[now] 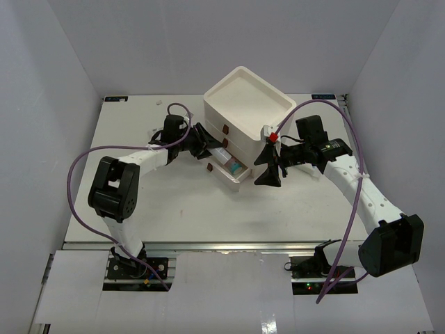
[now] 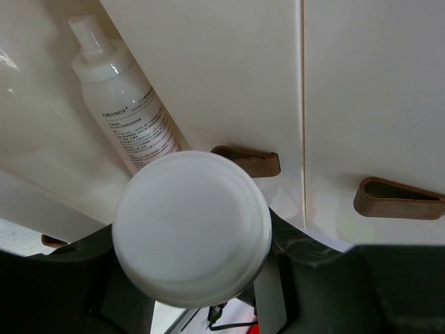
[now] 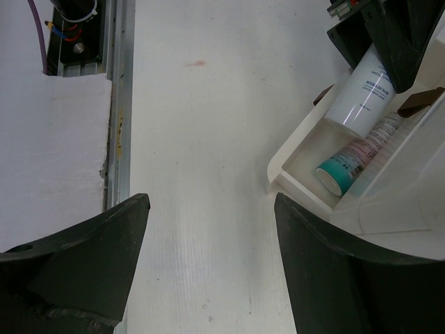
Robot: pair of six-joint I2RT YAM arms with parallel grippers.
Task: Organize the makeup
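Observation:
The cream drawer box [image 1: 243,104] stands mid-table with its bottom drawer [image 1: 229,174] pulled open. In the right wrist view the drawer [image 3: 292,170] holds a white spray bottle with a teal base [image 3: 351,163] and a small white bottle [image 3: 358,94]. My left gripper [image 1: 201,142] is at the drawer's left end, shut on that white bottle. In the left wrist view the gripper [image 2: 191,278] shows the bottle's round end [image 2: 191,226], and the white spray bottle [image 2: 122,104] lies beyond it. My right gripper [image 1: 270,170] is open and empty over bare table beside the drawer's front, and also shows in its wrist view [image 3: 212,229]. Sponges and sachets are out of view.
Dark red knobs [image 2: 396,198] show on the drawer fronts. The box's top tray [image 1: 247,94] faces up. The table's metal front rail [image 3: 118,104] runs along the near edge. White walls enclose the table on three sides.

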